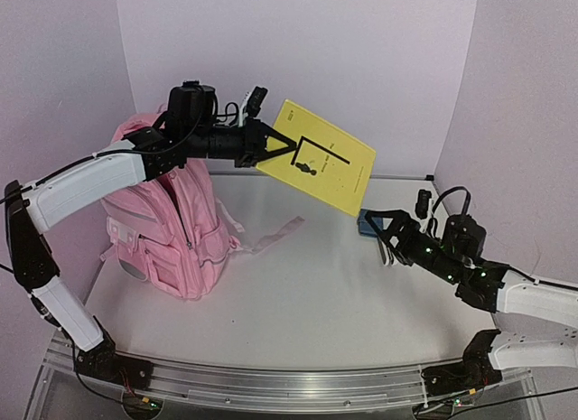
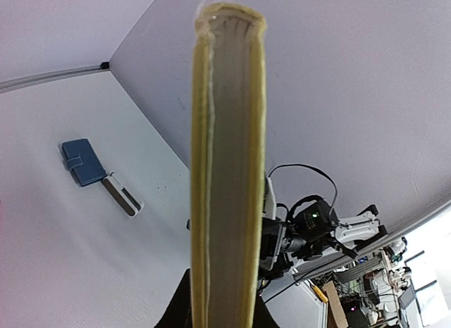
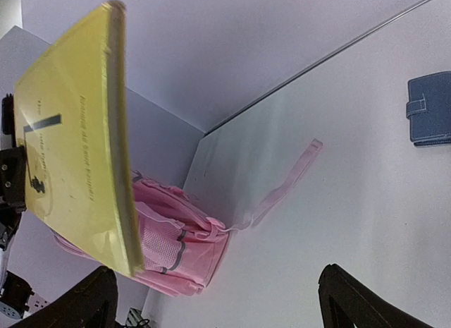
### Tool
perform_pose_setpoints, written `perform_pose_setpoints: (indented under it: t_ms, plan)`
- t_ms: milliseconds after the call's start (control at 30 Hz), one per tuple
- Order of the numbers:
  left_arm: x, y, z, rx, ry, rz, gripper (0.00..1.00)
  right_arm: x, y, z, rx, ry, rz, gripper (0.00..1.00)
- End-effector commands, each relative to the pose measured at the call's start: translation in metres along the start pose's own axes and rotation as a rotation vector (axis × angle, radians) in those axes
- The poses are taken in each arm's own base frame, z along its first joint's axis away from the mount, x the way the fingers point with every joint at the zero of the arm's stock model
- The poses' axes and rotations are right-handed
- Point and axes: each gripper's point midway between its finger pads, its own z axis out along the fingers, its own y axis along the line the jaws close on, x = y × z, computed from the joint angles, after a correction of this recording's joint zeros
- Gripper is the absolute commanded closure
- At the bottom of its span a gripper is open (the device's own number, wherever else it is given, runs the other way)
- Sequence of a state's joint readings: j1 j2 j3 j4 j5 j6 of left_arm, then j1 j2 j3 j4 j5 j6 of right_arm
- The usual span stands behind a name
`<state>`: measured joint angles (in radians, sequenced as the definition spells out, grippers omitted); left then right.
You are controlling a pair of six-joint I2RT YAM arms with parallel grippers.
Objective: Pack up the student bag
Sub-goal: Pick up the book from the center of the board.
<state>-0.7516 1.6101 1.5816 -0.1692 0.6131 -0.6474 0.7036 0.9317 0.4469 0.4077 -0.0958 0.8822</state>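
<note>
The pink backpack [image 1: 172, 230] stands upright at the left of the table, its main compartment open at the top; it also shows in the right wrist view [image 3: 176, 247]. My left gripper [image 1: 275, 149] is shut on a yellow book [image 1: 318, 158] and holds it high in the air, right of the bag's top. The left wrist view looks along the book's page edge [image 2: 225, 166]. The book also shows in the right wrist view [image 3: 74, 137]. My right gripper [image 1: 384, 228] is open and empty, raised over the table at the right, well away from a blue wallet [image 1: 368, 223].
The blue wallet [image 2: 82, 161] lies by the back right of the table, with a small dark and white oblong item [image 2: 121, 197] beside it. A loose pink strap [image 1: 275, 235] trails from the bag across the table. White walls enclose the back and sides.
</note>
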Motion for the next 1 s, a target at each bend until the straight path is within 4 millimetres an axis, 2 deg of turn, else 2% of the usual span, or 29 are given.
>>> perform_pose_setpoints:
  t_ms: [0, 133, 300, 400, 567, 667, 767, 967]
  plan:
    - [-0.017, -0.062, -0.025, 0.212, -0.042, 0.111, 1.00, -0.012, 0.064, 0.005, -0.241, 0.019, -0.043, 0.02]
    - [-0.015, -0.069, -0.033, 0.228, -0.038, 0.115, 1.00, -0.021, 0.104, -0.001, -0.411, 0.016, -0.048, 0.02]
    - [-0.011, -0.078, -0.040, 0.267, -0.014, 0.112, 1.00, -0.030, 0.132, 0.000, -0.494, 0.022, -0.083, 0.03]
    - [-0.012, -0.077, -0.044, 0.246, -0.032, 0.106, 1.00, -0.031, 0.151, -0.001, -0.558, 0.045, -0.117, 0.05]
    - [-0.026, -0.055, -0.056, 0.094, -0.112, 0.077, 1.00, -0.040, 0.150, -0.011, -0.555, -0.001, -0.094, 0.05]
    - [-0.028, -0.046, -0.062, 0.061, -0.134, 0.065, 1.00, -0.041, 0.151, -0.019, -0.564, -0.015, -0.092, 0.03]
    - [-0.026, -0.044, -0.062, 0.056, -0.124, 0.052, 1.00, -0.041, 0.153, -0.022, -0.576, -0.010, -0.093, 0.02]
    - [-0.022, -0.049, -0.062, 0.097, -0.106, 0.054, 1.00, -0.038, 0.160, -0.015, -0.599, 0.018, -0.105, 0.02]
